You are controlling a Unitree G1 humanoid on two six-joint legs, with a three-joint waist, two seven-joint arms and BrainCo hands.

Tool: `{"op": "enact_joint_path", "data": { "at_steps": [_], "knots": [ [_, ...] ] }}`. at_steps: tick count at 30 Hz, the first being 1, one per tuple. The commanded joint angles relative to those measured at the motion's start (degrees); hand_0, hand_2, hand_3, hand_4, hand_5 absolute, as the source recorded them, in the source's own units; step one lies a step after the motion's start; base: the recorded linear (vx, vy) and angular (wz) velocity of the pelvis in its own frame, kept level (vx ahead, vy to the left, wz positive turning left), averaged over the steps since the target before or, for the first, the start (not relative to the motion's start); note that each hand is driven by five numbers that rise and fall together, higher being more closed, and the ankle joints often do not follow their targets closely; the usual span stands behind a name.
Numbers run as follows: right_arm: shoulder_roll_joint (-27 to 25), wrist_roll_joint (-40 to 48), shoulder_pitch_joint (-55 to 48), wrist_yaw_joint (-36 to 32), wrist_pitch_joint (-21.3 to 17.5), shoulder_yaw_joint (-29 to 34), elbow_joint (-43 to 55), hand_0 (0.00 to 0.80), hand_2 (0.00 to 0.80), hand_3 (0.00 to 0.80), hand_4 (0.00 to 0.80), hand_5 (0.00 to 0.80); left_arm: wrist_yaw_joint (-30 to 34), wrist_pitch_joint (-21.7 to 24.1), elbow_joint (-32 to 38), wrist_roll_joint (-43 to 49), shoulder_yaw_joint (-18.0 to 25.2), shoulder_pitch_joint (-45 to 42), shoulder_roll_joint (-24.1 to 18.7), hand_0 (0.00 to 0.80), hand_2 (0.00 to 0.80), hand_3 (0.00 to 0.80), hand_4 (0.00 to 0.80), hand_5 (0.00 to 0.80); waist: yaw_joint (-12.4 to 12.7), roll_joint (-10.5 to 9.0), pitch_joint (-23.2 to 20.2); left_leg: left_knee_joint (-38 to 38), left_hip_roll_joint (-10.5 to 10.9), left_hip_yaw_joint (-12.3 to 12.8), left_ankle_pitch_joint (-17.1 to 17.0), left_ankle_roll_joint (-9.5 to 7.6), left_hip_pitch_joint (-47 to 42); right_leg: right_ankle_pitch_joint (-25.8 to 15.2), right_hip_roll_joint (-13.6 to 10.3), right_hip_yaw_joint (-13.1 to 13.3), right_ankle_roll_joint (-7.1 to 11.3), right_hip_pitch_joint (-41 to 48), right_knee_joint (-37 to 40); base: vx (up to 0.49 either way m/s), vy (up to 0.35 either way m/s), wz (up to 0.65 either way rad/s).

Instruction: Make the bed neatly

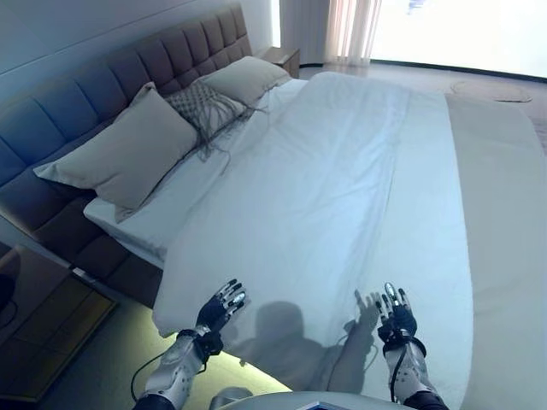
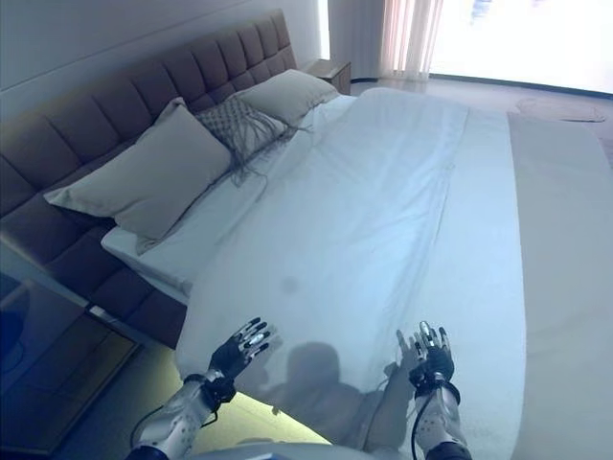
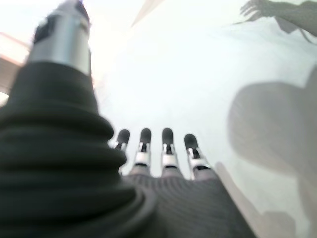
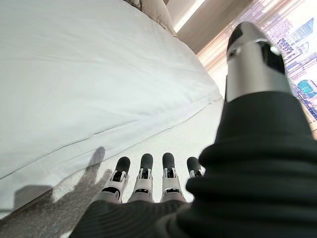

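Note:
A white duvet lies spread over the bed, its near edge hanging over the side. Two grey pillows and a patterned cushion lean at the padded headboard. My left hand is open, fingers straight, just off the duvet's near left corner; it also shows in the left wrist view. My right hand is open above the duvet's near edge, holding nothing; it also shows in the right wrist view. A grey bedspread lies along the foot end.
A dark bedside table stands at the lower left by the headboard. A second bedside table stands at the far side. Curtains and a bright window are at the back. A lit strip of floor runs under the bed's near edge.

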State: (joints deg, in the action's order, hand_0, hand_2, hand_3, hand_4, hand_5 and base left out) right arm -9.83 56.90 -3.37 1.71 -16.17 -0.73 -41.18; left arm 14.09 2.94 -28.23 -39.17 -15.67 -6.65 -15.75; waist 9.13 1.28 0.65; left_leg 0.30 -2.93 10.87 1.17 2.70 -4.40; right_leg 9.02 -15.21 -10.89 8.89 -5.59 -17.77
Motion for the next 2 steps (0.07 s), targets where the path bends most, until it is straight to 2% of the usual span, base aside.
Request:
{"op": "enact_joint_path", "data": {
  "at_steps": [1, 2],
  "knots": [
    [1.58, 0.2, 3.7, -1.09, -0.96, -0.11, 2.75, 0.0, 0.0, 0.0, 0.0, 0.0, 1.07, 3.01, 4.04, -0.26, 4.18, 2.85, 0.44, 0.0, 0.0, 0.0, 0.0, 0.0, 1.71, -3.13, 3.75, 0.76, 1.88, -3.9, -0.41, -2.87, 1.39, -15.12, 1.11, -5.31, 1.34, 7.43, 16.4, 0.001, -0.012, -0.04],
    [1.64, -0.27, 3.69, -0.86, -1.02, -0.41, 2.82, 0.0, 0.0, 0.0, 0.0, 0.0, 0.93, 2.99, 4.14, -0.01, 3.99, 2.84, 0.49, 0.0, 0.0, 0.0, 0.0, 0.0, 1.77, -3.12, 3.75, 0.71, 1.83, -3.85, -0.47, -2.82, 1.37, -15.13, 1.09, -5.5, 1.35, 7.57, 16.53, 0.0, 0.0, 0.0]
  ]
}}
